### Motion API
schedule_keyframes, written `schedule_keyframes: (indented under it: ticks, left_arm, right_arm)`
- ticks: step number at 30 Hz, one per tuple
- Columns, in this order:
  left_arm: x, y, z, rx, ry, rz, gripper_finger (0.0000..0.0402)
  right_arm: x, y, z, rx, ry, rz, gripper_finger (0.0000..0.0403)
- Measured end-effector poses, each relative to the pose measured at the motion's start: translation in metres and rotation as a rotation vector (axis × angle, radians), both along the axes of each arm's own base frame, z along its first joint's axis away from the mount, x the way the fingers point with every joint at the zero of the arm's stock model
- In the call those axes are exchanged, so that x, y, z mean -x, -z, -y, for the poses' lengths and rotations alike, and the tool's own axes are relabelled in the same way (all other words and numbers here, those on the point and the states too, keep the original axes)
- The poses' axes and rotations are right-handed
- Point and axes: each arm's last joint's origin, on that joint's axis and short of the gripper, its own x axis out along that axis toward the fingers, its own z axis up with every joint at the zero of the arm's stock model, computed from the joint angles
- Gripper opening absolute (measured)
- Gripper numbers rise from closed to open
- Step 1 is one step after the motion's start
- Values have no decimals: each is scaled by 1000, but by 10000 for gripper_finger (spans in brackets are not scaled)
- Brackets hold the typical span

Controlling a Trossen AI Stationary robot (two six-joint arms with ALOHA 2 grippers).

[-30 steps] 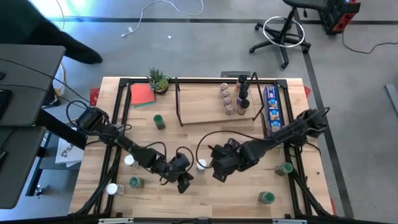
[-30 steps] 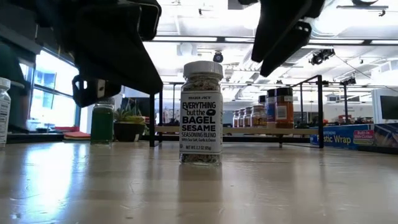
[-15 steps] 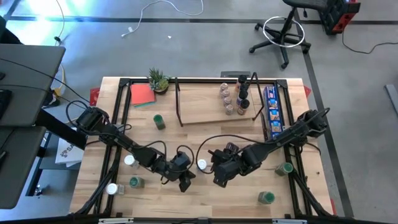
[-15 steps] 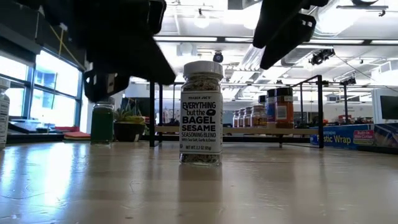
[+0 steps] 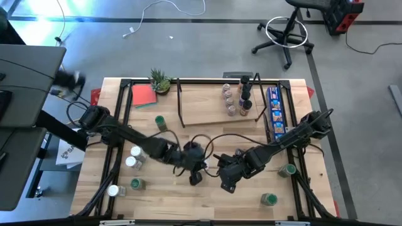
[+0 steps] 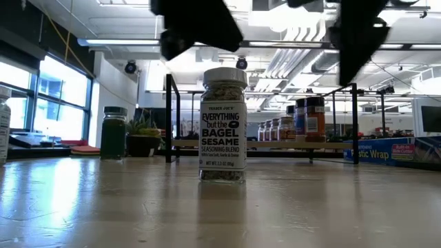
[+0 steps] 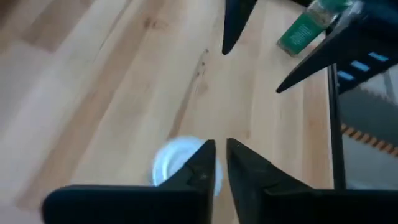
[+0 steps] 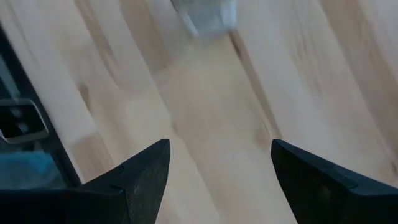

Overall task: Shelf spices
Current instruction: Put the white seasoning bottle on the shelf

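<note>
Shelf (image 5: 217, 103) sits at the table's far edge, w/ a cluster of spices (image 5: 237, 97) standing upright at its right end; the rest of the board is bare

Bagel sesame jar (image 6: 222, 125) stands upright on the table, well out in front of the shelf, roughly opp. its middle. Its white lid (image 7: 177, 165) shows in the left wrist view just past the fingertips

Left gripper (image 5: 195, 178) is in front of the shelf, above that jar. Fingers almost together, only a thin slit betw. them, nothing clamped (image 7: 221, 146). In the low view the dark arm parts are clear of the jar, not touching it

Right gripper (image 5: 227, 184) is just beside the left one, also in front of the shelf, more toward the shelf's right half. Fingers wide apart, holding nothing (image 8: 219, 144); only bare wood betw. them, and a blurred jar farther off

Loose jars rel. to the shelf:
- green-top jar (image 5: 161, 122) just off its left end, upright
- two white-top jars (image 5: 133, 157) further out front-left, close together
- white-top (image 5: 113, 190) and green-top (image 5: 136, 184) at the far front-left corner
- two green-tops front-right (image 5: 287, 169) (image 5: 270, 199), well apart from it

Blue box (image 5: 274, 110) lies along the shelf's right end. Small plant (image 5: 159, 80) and a red pad (image 5: 144, 95) are beyond its left end
</note>
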Motion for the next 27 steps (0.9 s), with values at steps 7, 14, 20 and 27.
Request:
schedule_keyframes:
  ticks: [7, 14, 20, 27]
  left_arm:
    - [-14, -15, -25, -26, 403, 13, 158]
    - [-7, -6, -31, -164, 456, -88, 226]
    - [-8, -7, -29, -185, 478, -73, 229]
    - [-10, -8, -29, -172, 417, -55, 229]
  right_arm:
    - [17, 2, -16, 17, 31, -64, 275]
    - [27, 1, -25, 81, 131, -37, 275]
    - [31, 0, -26, 114, 176, -16, 275]
    - [31, 0, -25, 139, 184, 1, 275]
